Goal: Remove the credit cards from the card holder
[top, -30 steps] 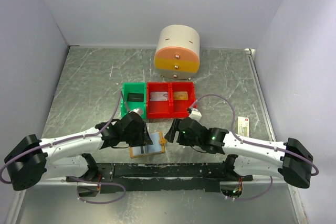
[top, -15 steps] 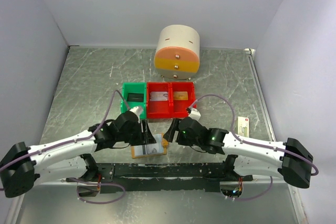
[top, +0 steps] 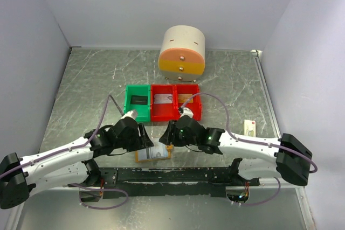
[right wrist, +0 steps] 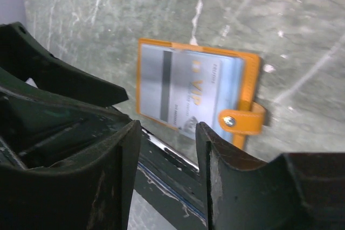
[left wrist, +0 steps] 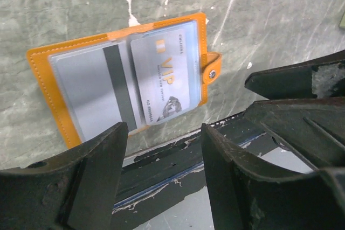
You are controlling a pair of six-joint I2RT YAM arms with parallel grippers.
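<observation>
The card holder (left wrist: 64, 57) is lying open and flat at the near edge of the table (top: 81, 95), its long axis running left to right, with the cards (left wrist: 161, 76) sitting in its pockets. The left end effector (left wrist: 164, 138) and right end effector (right wrist: 168, 129) are hovering just behind it, about equally near. Both are spread and gripping nothing, and each is crowding the other's approach. The bins (top: 164, 116) are standing farther back, out of the way.

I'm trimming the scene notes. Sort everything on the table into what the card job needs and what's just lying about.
Job: card holder, silver VIP card, grey striped card, both in its pockets.
Lying about: green bin, red bin, round drawer unit, small white box.
</observation>
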